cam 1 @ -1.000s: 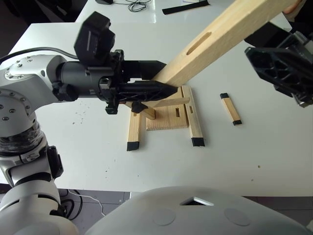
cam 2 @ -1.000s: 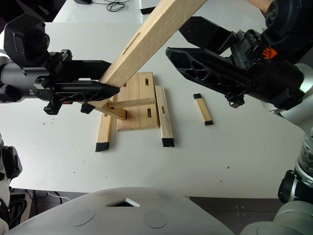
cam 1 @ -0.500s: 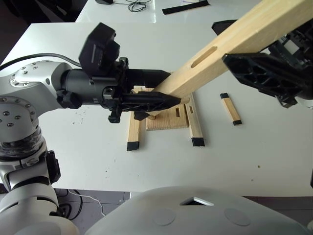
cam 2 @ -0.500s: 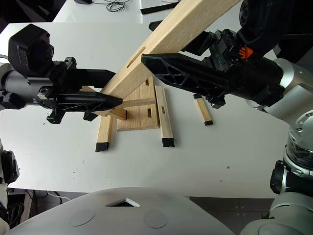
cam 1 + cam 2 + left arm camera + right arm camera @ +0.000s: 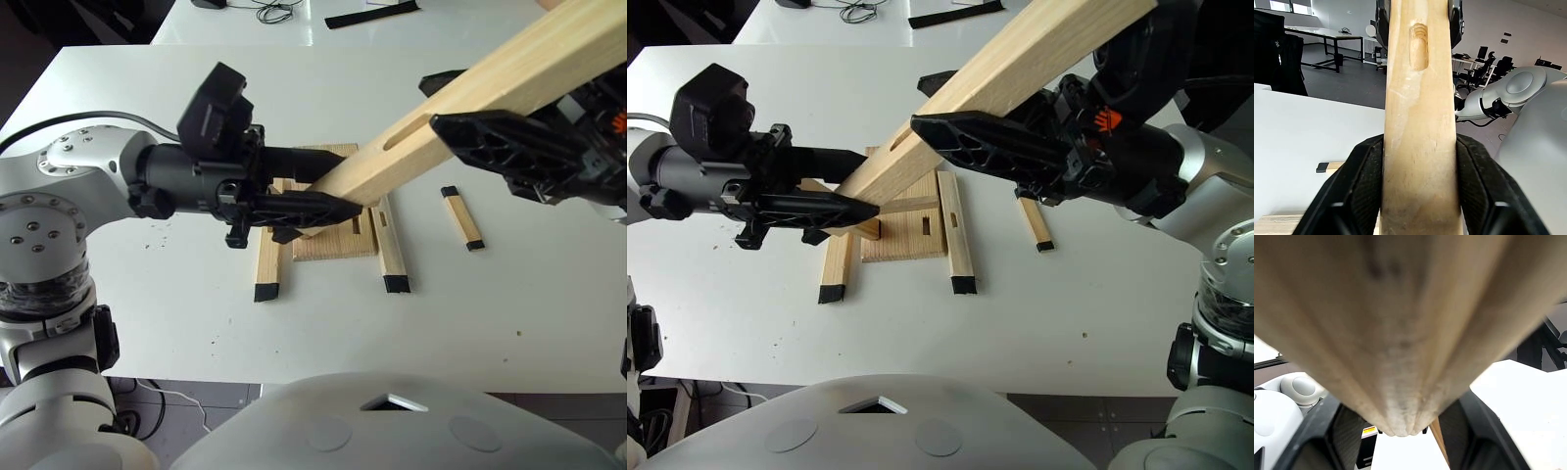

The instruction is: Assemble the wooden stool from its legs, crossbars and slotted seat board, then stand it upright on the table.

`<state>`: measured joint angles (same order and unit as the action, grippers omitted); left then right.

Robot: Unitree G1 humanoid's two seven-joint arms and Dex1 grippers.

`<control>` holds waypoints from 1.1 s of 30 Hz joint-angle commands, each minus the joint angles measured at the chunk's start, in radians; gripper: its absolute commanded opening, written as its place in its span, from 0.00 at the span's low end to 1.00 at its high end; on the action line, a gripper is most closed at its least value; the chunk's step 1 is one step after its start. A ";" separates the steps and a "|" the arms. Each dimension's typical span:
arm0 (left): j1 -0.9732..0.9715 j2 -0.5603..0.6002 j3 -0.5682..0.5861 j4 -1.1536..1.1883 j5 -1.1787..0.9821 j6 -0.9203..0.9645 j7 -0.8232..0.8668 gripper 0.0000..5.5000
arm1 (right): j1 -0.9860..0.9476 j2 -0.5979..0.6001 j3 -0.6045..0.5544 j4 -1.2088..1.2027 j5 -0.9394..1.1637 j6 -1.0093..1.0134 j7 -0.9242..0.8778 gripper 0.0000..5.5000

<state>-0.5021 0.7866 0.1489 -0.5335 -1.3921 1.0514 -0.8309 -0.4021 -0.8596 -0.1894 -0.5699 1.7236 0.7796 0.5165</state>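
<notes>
We see the left pincer (image 5: 348,184) clamped on the low end of the raised leg (image 5: 529,64), which slants up over the table (image 5: 490,323) toward the robot's right, its long slot facing up. In the left wrist view the black pads (image 5: 1369,186) press on both sides of the wood. The right pincer (image 5: 918,101) sits around the same leg higher up, past the slot; we cannot tell whether it grips or only straddles. Below, the seat board (image 5: 338,245) lies flat on the table, with the left-hand leg (image 5: 267,269) and the right-hand leg (image 5: 392,250) lying along its two sides, black caps toward the robot. A thin crossbar (image 5: 911,205) juts out above the board, and a short bar (image 5: 461,217) lies apart, farther to the robot's right
</notes>
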 commanded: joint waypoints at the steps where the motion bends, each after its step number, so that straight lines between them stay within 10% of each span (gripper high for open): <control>1: -0.028 -0.002 -0.007 0.019 0.001 -0.012 0.030 0.36 | 0.022 -0.017 0.001 -0.013 -0.064 0.027 0.017 0.36; 7: -0.026 0.013 -0.030 0.038 0.011 0.018 0.050 0.36 | 0.031 -0.016 0.014 -0.031 -0.117 0.023 0.034 0.36; 16: -0.010 0.021 -0.021 0.066 0.019 0.019 0.065 0.65 | 0.101 -0.040 -0.042 -0.057 -0.172 0.026 0.059 0.36; 25: -0.187 0.020 0.114 0.245 -0.109 -0.013 0.198 0.68 | 0.287 -0.201 -0.355 -0.027 -0.127 0.122 0.205 0.36; 33: -0.232 0.135 0.143 0.410 0.094 -0.068 0.073 0.68 | 0.519 -0.210 -0.383 -0.055 -0.587 0.026 0.387 0.36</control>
<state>-0.7050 0.8780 0.2955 -0.1951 -1.3868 1.0154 -0.7032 0.0792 -1.0797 -0.5809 -0.5813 1.2463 0.8674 0.8928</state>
